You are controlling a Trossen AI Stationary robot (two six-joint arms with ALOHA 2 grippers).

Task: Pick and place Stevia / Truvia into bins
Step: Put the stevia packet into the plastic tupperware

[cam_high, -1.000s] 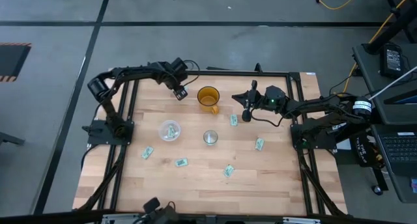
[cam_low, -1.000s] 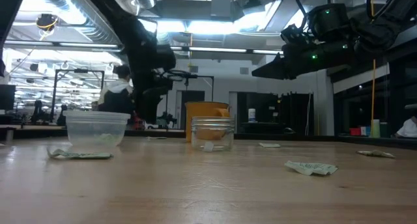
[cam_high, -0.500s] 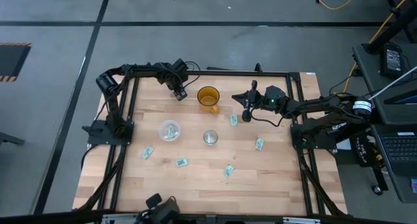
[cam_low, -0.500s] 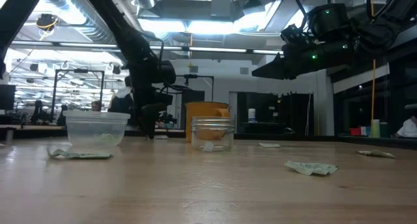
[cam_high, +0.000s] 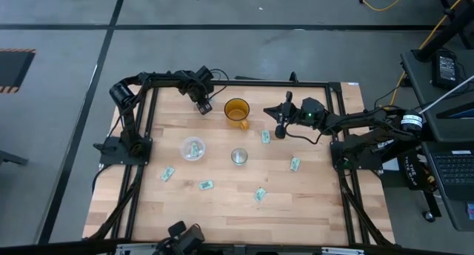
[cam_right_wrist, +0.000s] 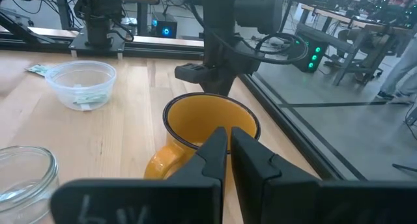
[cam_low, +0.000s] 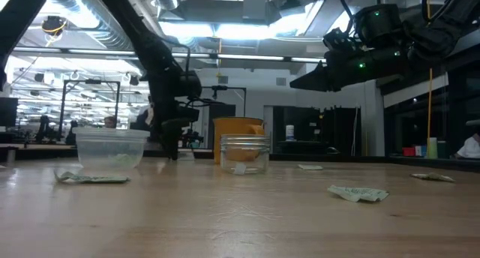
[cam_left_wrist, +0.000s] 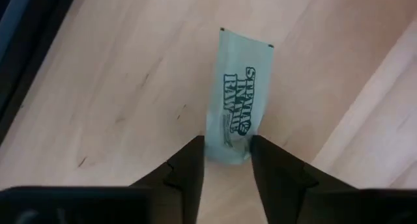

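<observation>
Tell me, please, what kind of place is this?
Probably a robotics lab or workshop. A wooden table in a black metal frame stands on a bare concrete floor, and behind it run ceiling light strips and other workbenches with equipment.

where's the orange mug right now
In the high view the orange mug stands at the table's far edge near the middle, between the left gripper and the right gripper, just beyond the small glass jar.

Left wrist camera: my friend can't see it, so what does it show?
The left gripper has its two dark fingers on either side of one end of a pale green Stevia packet that lies flat on the wooden table.
</observation>
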